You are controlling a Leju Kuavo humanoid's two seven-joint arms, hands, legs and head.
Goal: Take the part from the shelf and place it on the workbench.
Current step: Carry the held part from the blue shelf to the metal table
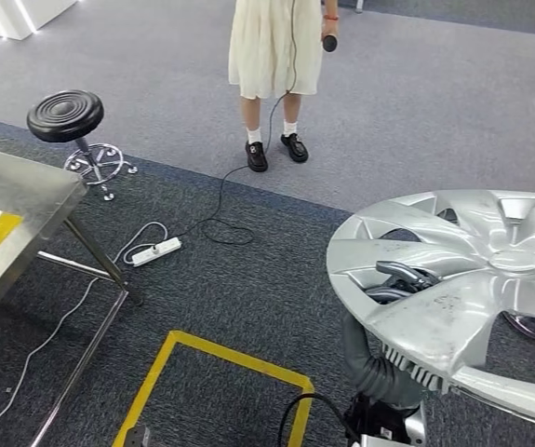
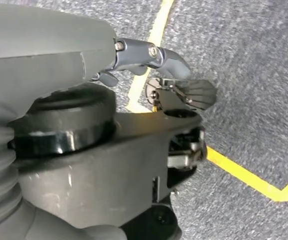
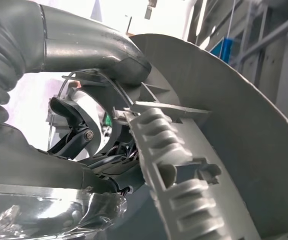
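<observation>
In the head view we see the part point(image 1: 461, 289) — one silver wheel cover with spokes and cut-outs — filling the lower right of the frame, held roughly flat above the dark carpet. Dark fingers point(image 1: 405, 275) of the right hand point(image 1: 397, 307) poke up through one of its openings, and the ribbed grey wrist sits under its near rim. The right wrist view adds what the head view hides: the right hand point(image 3: 96, 145) grips the cover's ribbed inner rim point(image 3: 172, 165), thumb over the edge and fingers beneath.

The left wrist view gives us the left hand point(image 2: 165, 80) hanging over grey carpet and a yellow floor line point(image 2: 248, 175), fingers loosely apart and nothing in them.

We count one workbench point(image 1: 19, 214), its steel corner at the left edge of the frame, one black stool point(image 1: 65, 115) in the upper left, one white power strip point(image 1: 156, 250) with its cable on the floor, and one person point(image 1: 276, 56) standing at upper centre holding a dark handle point(image 1: 329, 42). A yellow-taped square point(image 1: 215, 372) marks the floor at bottom centre — open carpet lies between the bench corner and the part.
</observation>
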